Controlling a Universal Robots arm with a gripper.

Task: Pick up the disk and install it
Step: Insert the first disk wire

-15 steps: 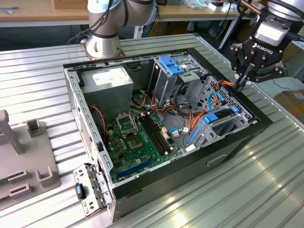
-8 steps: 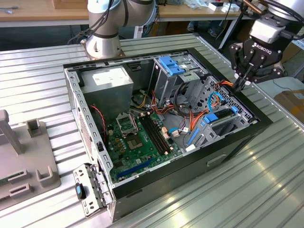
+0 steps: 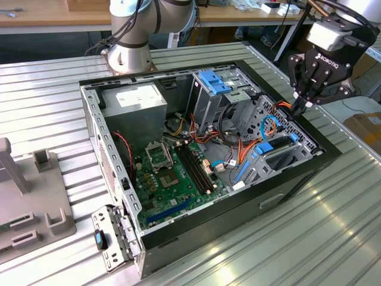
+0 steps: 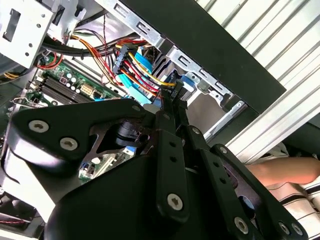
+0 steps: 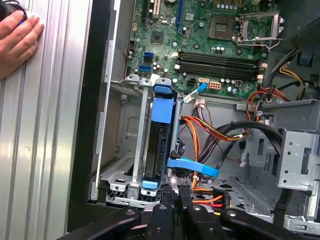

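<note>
While my end effector (image 3: 300, 106) hung over the corner of the computer case (image 3: 297, 176) nearest the exterior view's right, its fingers were nearly closed, most likely with something between them. The disk (image 5: 159, 150) stood on edge in the metal drive bay (image 5: 125, 135) at that corner, just beside the case wall, with its blue rails in the bay's guides. My fingertips were close to its outer end; whether they touched it I could not tell. I judged the pick-up done and the disk in most or all of the way, though whether it was fully home or cabled did not show. A flat blue cable (image 5: 192, 167) lay loose beside it. White lettering ran across my end effector's housing. A white label (image 3: 136, 95) sat on the power supply (image 3: 140, 113), its print too small to make out. A person's hand (image 5: 17, 40) rested on the ribbed tabletop (image 3: 333, 238).
</note>
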